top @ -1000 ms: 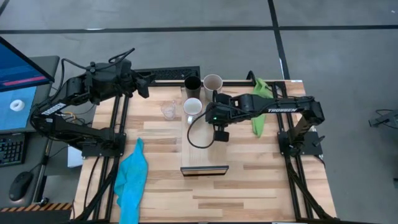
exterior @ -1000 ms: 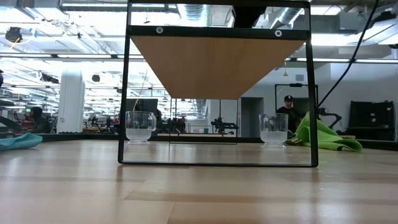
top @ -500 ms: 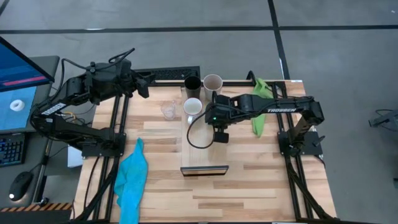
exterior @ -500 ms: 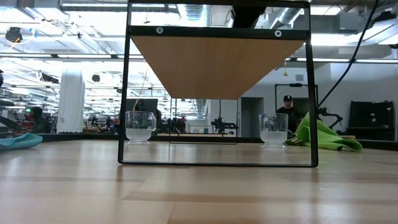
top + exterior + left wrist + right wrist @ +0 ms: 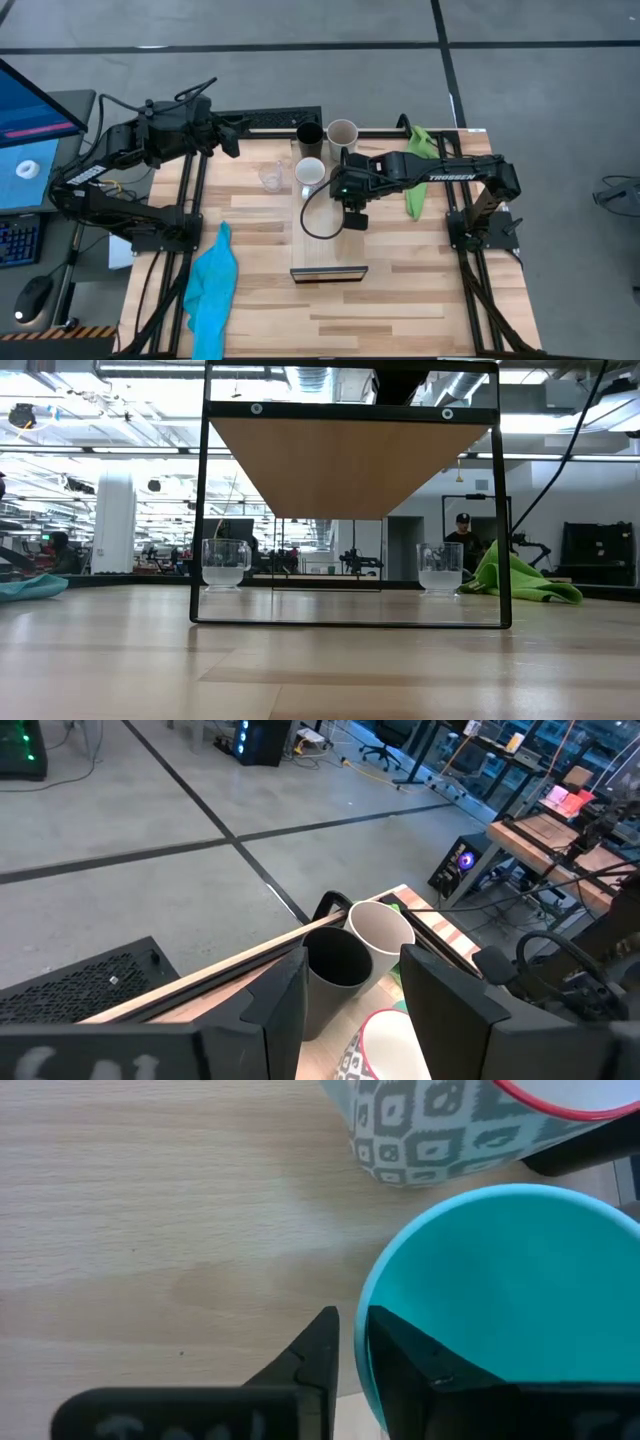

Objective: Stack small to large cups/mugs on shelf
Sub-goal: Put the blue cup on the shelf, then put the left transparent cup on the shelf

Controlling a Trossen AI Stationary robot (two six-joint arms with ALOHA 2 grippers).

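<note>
My right gripper [image 5: 352,1355] hangs over the light-wood shelf [image 5: 328,245], its fingers pointing down at the rim of the turquoise mug [image 5: 500,1280]. The gripper hides that mug in the high view. Right beside it stands the white mug [image 5: 440,1130], patterned and red-rimmed; in the high view the white mug [image 5: 310,172] sits at the shelf's far left. The black cup [image 5: 309,135] and the beige-grey cup [image 5: 342,132] stand side by side behind it. One clear glass cup [image 5: 271,177] rests on the table left of the shelf. My left gripper [image 5: 350,1010] waits open at the far left, holding nothing. My right gripper comes from above with one finger [image 5: 410,1365] inside the turquoise mug and the other finger [image 5: 315,1350] outside, astride the mug's rim [image 5: 366,1335]. A thin strip of wood shows between the outer finger and the wall. Whether the inner finger touches, I cannot tell. The mug stands upright on the shelf.
A green cloth [image 5: 415,170] lies at the table's far right and a blue cloth [image 5: 212,285] at its near left. The low view shows two glass cups [image 5: 226,563] [image 5: 440,568] on the table beyond the shelf's black frame [image 5: 200,510]. A person [image 5: 463,540] stands far behind.
</note>
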